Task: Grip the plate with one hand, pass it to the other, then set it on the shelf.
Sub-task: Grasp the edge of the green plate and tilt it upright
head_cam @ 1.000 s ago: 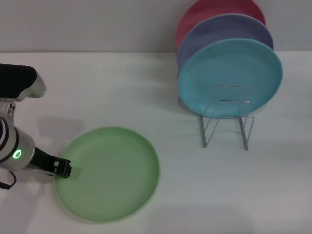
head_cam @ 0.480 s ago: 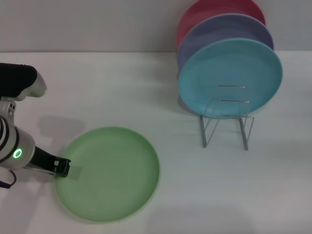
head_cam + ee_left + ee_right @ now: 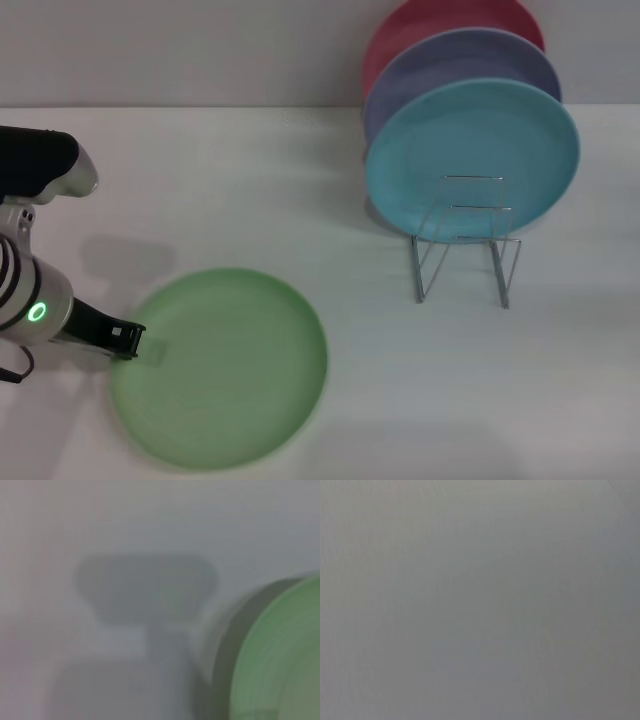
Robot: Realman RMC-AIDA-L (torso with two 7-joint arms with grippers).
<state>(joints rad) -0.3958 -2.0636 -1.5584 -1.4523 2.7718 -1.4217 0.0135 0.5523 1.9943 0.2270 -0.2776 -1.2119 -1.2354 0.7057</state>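
At the near left of the white counter [image 3: 300,180], the left hand [image 3: 128,341] is reaching in low against the left rim of the light-green plate [image 3: 220,367], which is lying flat on the counter close to the robot. The black fingertips are sitting right at the plate's edge and appear to be pinched onto the rim, with the plate's outline smeared as if it is starting to tip or lift; whether the grip is fully closed I cannot tell for certain. In the left wrist view the green rim [image 3: 280,655] is filling one corner, with a dark shadow beside it.

The right hand is not showing anywhere, and its wrist view is giving only blank grey.

Well apart, at the far right, the silver wire rack [image 3: 466,240] is standing with a sky-blue plate [image 3: 470,150], a lavender plate [image 3: 450,60] and a red plate [image 3: 440,20] upright in it, and free loops at the front.

For a sound pickup, the hand should be biting deep enough over the raised rim and lifting slowly, so the shallow plate is not swinging or slipping before the handover.
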